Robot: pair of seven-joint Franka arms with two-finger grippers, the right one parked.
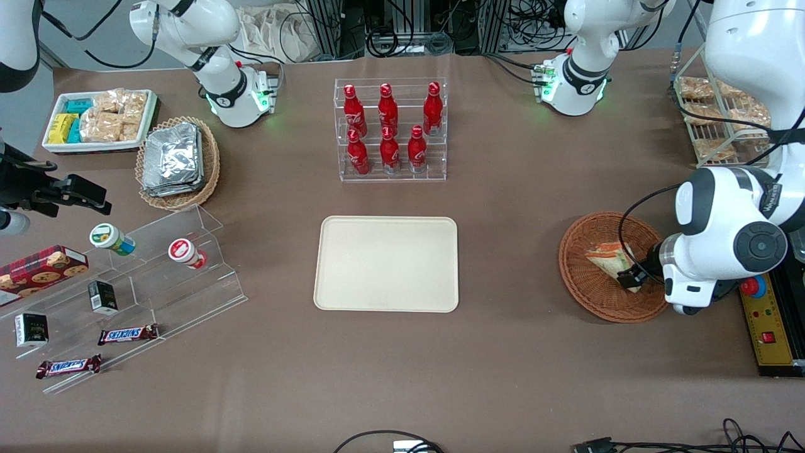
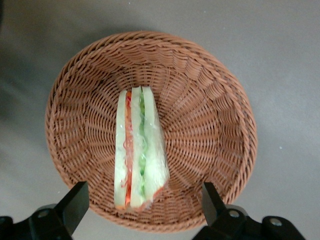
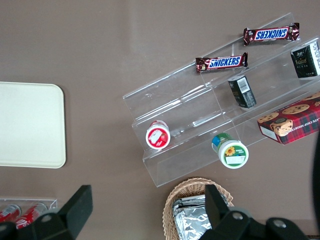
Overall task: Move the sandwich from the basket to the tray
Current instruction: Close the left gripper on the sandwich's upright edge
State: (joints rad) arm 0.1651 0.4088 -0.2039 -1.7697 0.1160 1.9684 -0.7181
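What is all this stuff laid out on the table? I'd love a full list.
sandwich: one, pale bread with orange and green filling, in the basket
basket: one, reddish-brown wicker, toward the working arm's end
tray: one, cream, mid-table, bare
cola bottles: six, red, in a clear rack farther from the front camera than the tray
foil packets: silver stack, in a tan wicker basket
snack tray: one, white, bagged tan snacks and yellow and teal packets
clear stepped stand: one, holding two cups, two dark boxes, two Snickers bars, a cookie box
wire rack: one, with bagged snacks
gripper: black fingers open, well above the sandwich and the basket
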